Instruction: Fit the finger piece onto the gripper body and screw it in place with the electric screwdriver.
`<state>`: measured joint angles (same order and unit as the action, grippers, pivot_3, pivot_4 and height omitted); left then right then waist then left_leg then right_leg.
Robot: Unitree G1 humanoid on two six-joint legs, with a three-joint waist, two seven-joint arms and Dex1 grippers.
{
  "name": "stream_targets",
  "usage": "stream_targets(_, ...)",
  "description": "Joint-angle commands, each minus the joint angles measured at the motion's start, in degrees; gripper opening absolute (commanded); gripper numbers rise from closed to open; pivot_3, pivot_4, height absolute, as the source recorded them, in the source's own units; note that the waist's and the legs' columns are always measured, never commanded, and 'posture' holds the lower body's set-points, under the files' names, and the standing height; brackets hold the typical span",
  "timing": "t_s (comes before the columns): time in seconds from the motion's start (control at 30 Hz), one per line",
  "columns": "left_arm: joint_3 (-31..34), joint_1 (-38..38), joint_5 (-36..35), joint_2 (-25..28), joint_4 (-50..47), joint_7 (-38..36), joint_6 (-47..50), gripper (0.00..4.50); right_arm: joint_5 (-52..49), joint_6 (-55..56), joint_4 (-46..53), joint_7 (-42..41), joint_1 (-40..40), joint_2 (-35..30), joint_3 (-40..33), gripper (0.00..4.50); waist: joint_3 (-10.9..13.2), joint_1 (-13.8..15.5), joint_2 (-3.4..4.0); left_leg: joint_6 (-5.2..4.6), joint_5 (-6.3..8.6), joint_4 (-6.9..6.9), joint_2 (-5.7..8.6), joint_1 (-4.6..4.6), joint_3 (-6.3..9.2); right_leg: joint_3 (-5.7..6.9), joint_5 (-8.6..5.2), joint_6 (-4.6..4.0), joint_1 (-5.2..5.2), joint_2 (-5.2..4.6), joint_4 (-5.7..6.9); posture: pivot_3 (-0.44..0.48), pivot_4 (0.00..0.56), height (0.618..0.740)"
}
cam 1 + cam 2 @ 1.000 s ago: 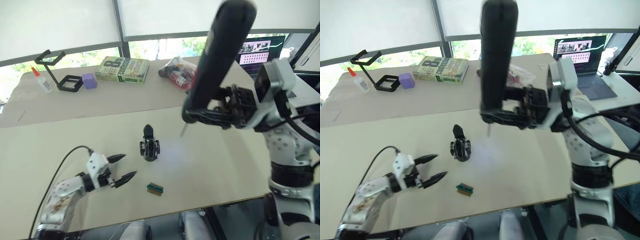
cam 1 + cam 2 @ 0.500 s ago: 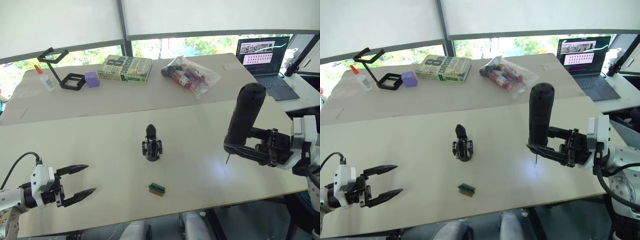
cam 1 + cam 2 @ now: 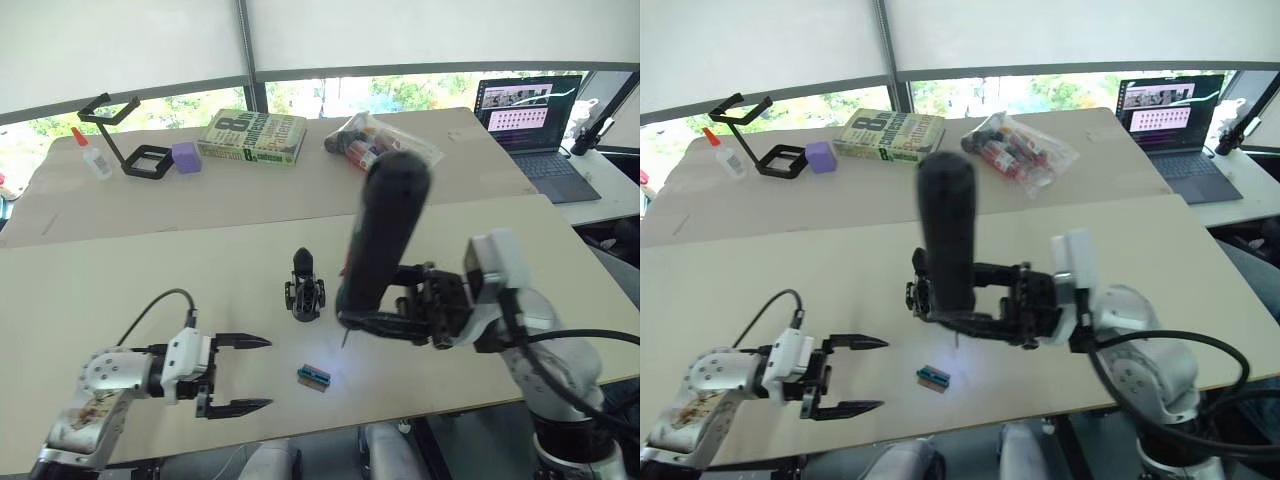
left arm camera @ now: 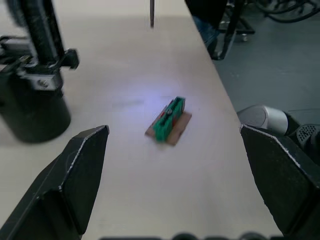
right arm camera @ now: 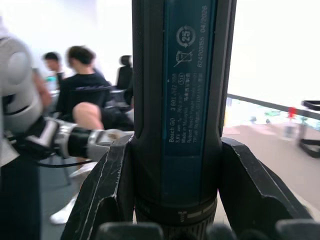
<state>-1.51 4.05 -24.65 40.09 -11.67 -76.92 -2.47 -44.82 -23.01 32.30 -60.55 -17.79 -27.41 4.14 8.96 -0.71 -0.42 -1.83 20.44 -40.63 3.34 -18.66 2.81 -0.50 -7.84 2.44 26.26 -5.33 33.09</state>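
Over by the table's front left edge, the left gripper sits low with its fingers spread wide apart and nothing between them, tips aimed toward the middle of the table. Just past those tips, near the front edge, lies a small green-and-brown block. The wrist view shows it flat on the table, well apart from either finger.

Behind that block, about mid-table, the gripper body stands upright with one pointed black finger sticking up from it. I can't make out a separate finger piece next to it, so I'll leave that alone.

Right of the gripper body, the right gripper has its fingers clamped around the lower part of the electric screwdriver. It's held roughly upright, leaning a bit, rounded end up, thin bit pointing down above the table between the gripper body and the block. The bit tip looks like it's off the surface, though it's hard to be sure.

Along the far edge: a glue bottle, black wire stand, purple cube, book, a bag of stuff, and a laptop at the far right corner.
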Motion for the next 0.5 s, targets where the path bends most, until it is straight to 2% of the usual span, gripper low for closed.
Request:
stream_targets(0.03,-4.86,-2.67,3.91,-1.15,0.75,0.07,-1.64,4.44,3.36,5.40,-1.77,-3.39,-2.70,2.69,3.83,1.93,0.00,-0.02,0.00,0.00,0.00,0.00,0.02,0.00,-0.01,0.00,0.00,0.00,0.00,0.00,-0.01,0.000,0.150,0.740)
stream_targets(0.27,-8.83,-8.11,7.88,-3.85,5.79,1.77,-3.14,4.44,7.65,9.73,-4.78,-4.82,-2.54,7.04,8.38,1.93,0.00,-0.01,-0.01,0.02,-0.01,-0.01,0.00,0.00,-0.01,0.01,0.00,0.00,0.02,0.03,0.00,0.000,0.150,0.740)
stream_targets(0.5,-11.71,-9.13,12.75,-6.45,7.28,6.96,-3.25,4.44,9.15,10.70,-8.10,-5.49,-3.32,8.60,9.12,1.93,0.00,-0.03,-0.01,0.04,-0.03,-0.11,0.02,0.01,-0.01,-0.01,0.00,0.00,0.03,0.03,0.04,0.000,0.150,0.740)
